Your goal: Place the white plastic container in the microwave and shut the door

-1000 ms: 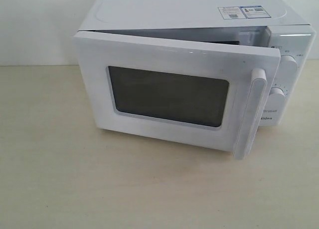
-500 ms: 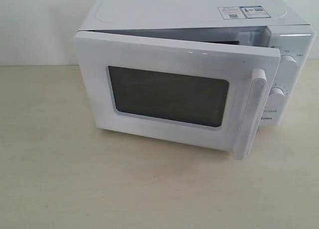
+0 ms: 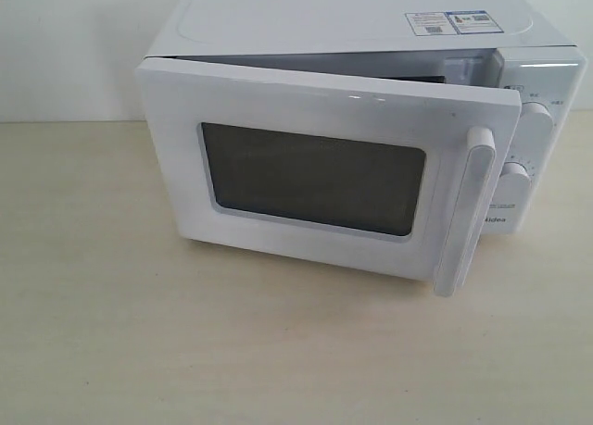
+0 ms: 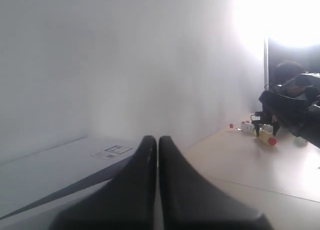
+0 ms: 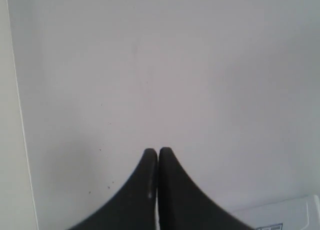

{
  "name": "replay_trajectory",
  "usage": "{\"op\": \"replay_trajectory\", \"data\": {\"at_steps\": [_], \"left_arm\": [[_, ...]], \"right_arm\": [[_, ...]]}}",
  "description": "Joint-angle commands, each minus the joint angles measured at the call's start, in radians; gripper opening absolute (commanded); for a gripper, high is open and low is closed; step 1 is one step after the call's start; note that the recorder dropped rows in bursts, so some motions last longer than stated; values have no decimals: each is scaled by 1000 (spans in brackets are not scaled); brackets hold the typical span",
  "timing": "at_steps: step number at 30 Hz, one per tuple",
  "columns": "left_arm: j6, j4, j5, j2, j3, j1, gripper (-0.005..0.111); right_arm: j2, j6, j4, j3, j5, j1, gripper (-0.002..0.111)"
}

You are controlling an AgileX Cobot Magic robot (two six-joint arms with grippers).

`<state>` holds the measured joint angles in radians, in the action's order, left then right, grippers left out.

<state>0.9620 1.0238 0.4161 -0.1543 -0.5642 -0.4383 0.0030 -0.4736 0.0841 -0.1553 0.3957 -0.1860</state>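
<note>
The microwave (image 3: 371, 18) sits on the worktop (image 3: 139, 351). Its door (image 3: 176, 166) stands open a little, and a gap is seen along its top edge. The white plastic container cannot be seen anywhere. Nothing shows through the dark window (image 3: 310, 177), so it may be inside, but that cannot be told.

The left gripper (image 4: 158, 142) is closed tight with nothing in it. The right gripper (image 5: 158, 152) is closed and empty too. Neither is seen near the door in the exterior view.

If the box is inside, the door is probably to be shut next. It should be pushed slowly near the handle (image 3: 468, 212) until no gap is left. A hard push should be avoided, so the microwave is not slid back.
</note>
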Motion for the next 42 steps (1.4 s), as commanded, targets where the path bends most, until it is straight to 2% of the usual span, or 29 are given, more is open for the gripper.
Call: {"op": "replay_trajectory", "data": {"at_steps": [1, 5, 8, 11, 12, 14, 17, 20, 22, 24, 27, 28, 30, 38, 42], "left_arm": [[-14, 0, 11, 37, 4, -3, 4], [-14, 0, 11, 36, 4, -3, 4], [-14, 0, 11, 36, 4, -3, 4], [-14, 0, 11, 37, 8, -3, 4], [-14, 0, 8, 37, 15, -3, 4], [-14, 0, -4, 37, 33, -3, 4], [-14, 0, -5, 37, 51, -3, 4], [-14, 0, -5, 37, 52, -3, 4], [-14, 0, -5, 37, 52, -3, 4], [-14, 0, -5, 37, 52, -3, 4], [-14, 0, -5, 37, 52, -3, 4], [-14, 0, -8, 37, 52, -3, 4], [-12, 0, -22, 37, 52, -3, 4], [-12, 0, -24, 37, 52, -3, 4], [-12, 0, -24, 37, 52, -3, 4]], "right_arm": [[85, -66, 98, -112, -208, 6, 0], [236, -71, 107, -271, -388, 6, 0], [366, -36, 99, -398, -607, -6, 0], [502, 66, -15, -508, -886, -52, 0], [581, 152, -131, -551, -1038, -89, 0], [673, 236, -335, -551, -1070, -137, 0], [791, 285, -387, -551, -1044, -178, 0], [970, 450, -553, -551, -958, -236, 0], [1049, 592, -672, -542, -805, -304, 0], [1067, 603, -713, -478, -514, -425, 0], [1069, 602, -724, -320, 27, -607, 0], [1074, 602, -735, -281, 117, -634, 0], [1107, 625, -822, -169, 419, -711, 0], [1340, 549, -847, -149, 783, -710, 0], [1412, 547, -896, -192, 825, -710, 0]]}}
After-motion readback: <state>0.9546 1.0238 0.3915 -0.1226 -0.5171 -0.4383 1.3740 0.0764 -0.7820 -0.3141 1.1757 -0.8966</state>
